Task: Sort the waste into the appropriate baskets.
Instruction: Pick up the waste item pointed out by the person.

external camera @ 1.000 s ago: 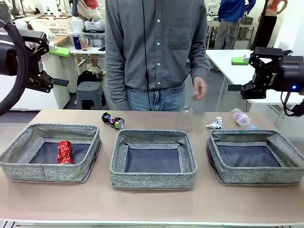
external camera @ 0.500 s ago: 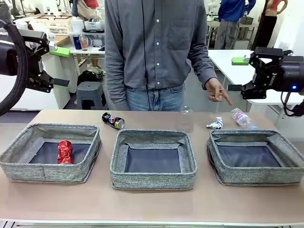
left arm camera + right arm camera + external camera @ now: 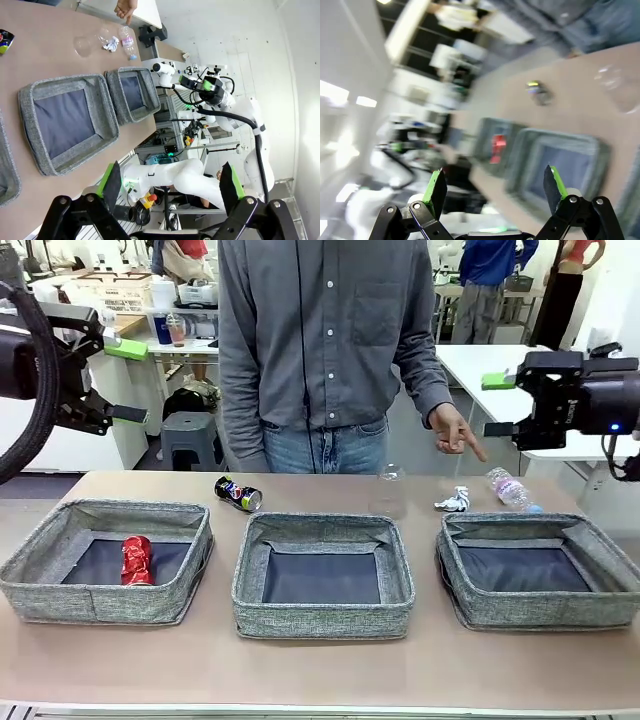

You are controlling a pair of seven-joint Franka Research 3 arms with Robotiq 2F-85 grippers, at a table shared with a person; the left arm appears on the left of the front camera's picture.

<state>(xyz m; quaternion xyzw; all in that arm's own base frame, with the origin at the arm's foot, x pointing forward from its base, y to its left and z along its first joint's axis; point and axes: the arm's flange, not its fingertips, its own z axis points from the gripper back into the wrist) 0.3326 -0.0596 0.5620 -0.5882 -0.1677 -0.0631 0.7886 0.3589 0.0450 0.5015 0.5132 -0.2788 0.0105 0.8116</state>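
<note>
Three grey baskets stand in a row: left (image 3: 100, 598), middle (image 3: 322, 618), right (image 3: 540, 612). A crushed red can (image 3: 135, 560) lies in the left basket. Behind the baskets on the table are a dark blue can (image 3: 238, 493), a clear cup (image 3: 388, 490), a crumpled wrapper (image 3: 453, 502) and a clear bottle (image 3: 508, 489). My left gripper (image 3: 128, 380) hangs open, high at the far left. High at the right, my right gripper (image 3: 497, 405) is open too, and empty. The left wrist view shows the cup (image 3: 85, 45), wrapper (image 3: 110, 45) and bottle (image 3: 128, 42).
A person stands at the far side, one hand (image 3: 455, 432) pointing down toward the wrapper and bottle. The right wrist view is blurred, with the red can (image 3: 497, 147) and blue can (image 3: 538, 92) visible. A grey stool (image 3: 190, 435) sits behind the table.
The person's hand went from hanging at the side to pointing toward the wrapper and bottle. My right gripper shifted slightly; the left arm stayed still.
</note>
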